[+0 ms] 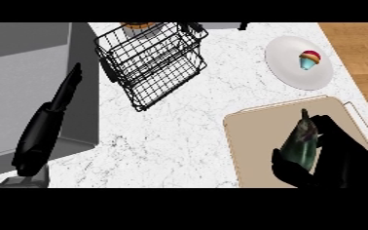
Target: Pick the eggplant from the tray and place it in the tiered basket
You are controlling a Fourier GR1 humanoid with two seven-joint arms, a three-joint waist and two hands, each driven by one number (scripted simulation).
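Eggplant (302, 139) lies on the tray (251, 141) at the right side of the bench (179, 136), long axis running away from the robot, stem end far. The right robot hand (323, 161) is curled round it, thumb on the left side and fingers on the right, so this hand is already holding it. The basket (151, 63) stands well apart, up and to the left, and the way between them over the bench looks free. A plate (287, 63) with a small cupcake (310, 59) sits beyond the tray, off this path. The left robot hand (64, 90) rests with straight fingers at the left edge, nearer the basket but not involved.
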